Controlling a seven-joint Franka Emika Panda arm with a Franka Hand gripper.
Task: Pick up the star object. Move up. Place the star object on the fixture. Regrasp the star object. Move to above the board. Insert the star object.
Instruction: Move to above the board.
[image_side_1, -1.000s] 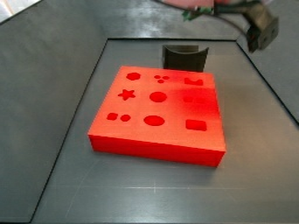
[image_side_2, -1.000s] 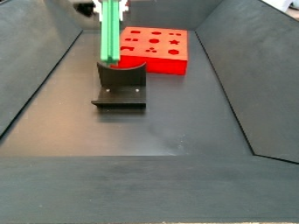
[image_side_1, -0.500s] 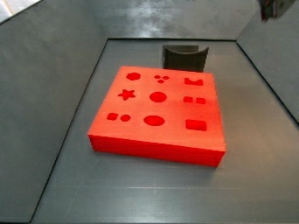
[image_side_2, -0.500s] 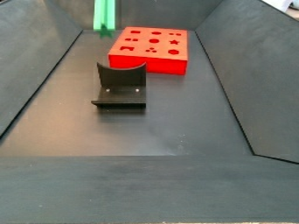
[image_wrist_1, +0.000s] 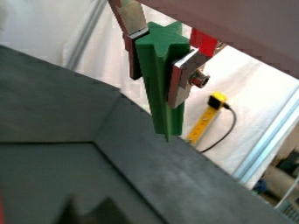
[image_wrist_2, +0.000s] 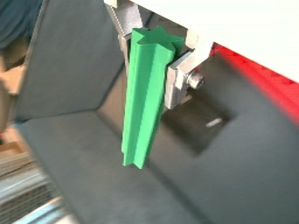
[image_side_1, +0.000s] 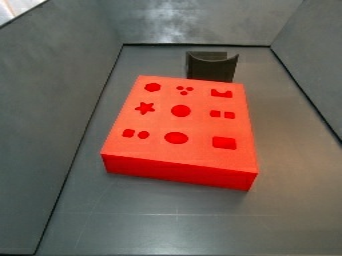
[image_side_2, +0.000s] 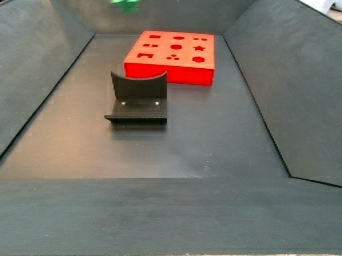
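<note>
Star (image_wrist_1: 160, 74): long green bar, star-shaped end face, ridged sides, hanging clear above the floor. Gripper (image_wrist_1: 158, 54) jaws clenched on its upper end in both wrist views (image_wrist_2: 158, 54). In a side view only the green tip (image_side_2: 126, 3) shows at the top edge; gripper out of frame. Board (image_side_1: 181, 128) lies flat, fixture (image_side_1: 211, 66) just behind it, empty.

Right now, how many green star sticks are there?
1. The star object is held in the tool, high above the floor; a side view shows only its green tip. None lies on the board or fixture.
</note>
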